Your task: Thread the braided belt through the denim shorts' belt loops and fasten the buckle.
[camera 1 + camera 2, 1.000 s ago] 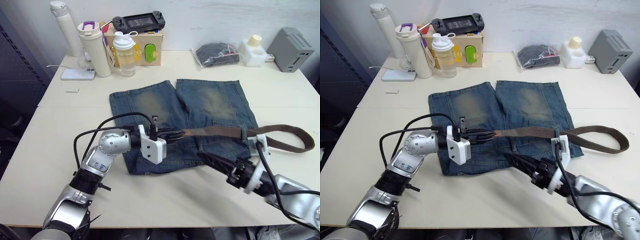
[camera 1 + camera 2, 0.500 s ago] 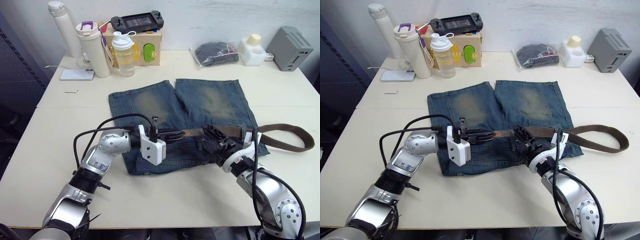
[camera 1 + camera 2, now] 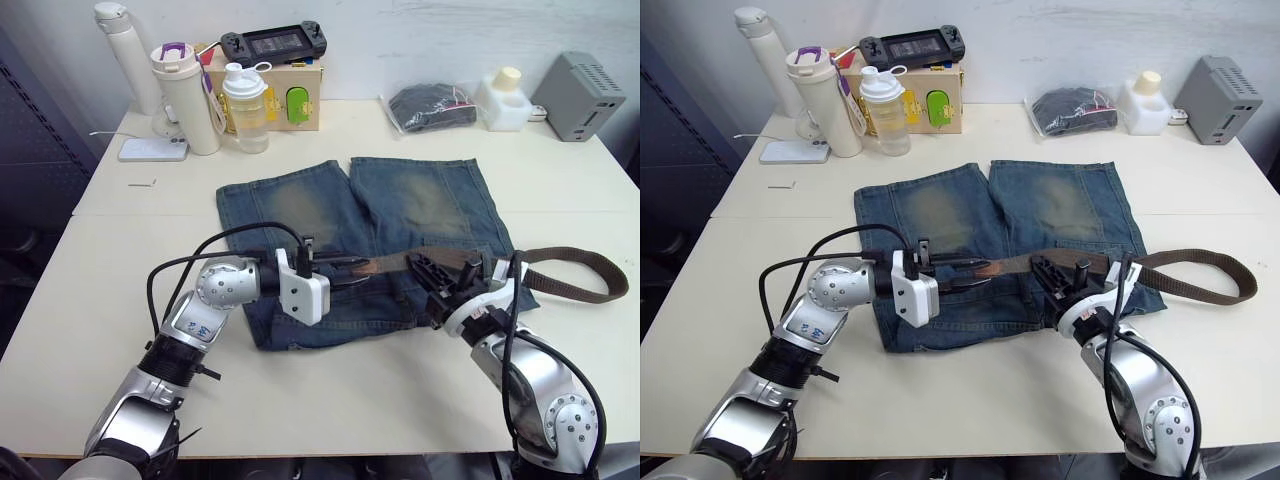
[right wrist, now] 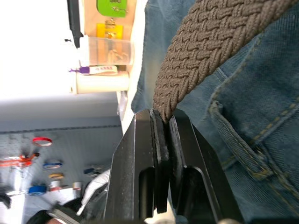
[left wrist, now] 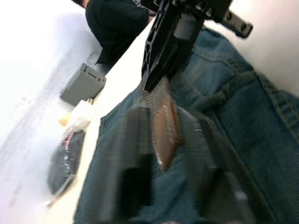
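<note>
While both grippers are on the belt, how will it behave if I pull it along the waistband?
Probably floppy: the belt curls in a loose loop past the shorts. Its woven weave likely gives the right gripper good friction. The leather tip looks stiffer, so it should lead better between the left gripper fingers.

Light was even and bright across the table [image 3: 330,400], shadows soft and short. The left wrist view blew out to white glare at the wall, and its own fingers [image 5: 135,177] sat blurred up close. The right wrist view held the braided belt [image 4: 210,51] crisp.
</note>
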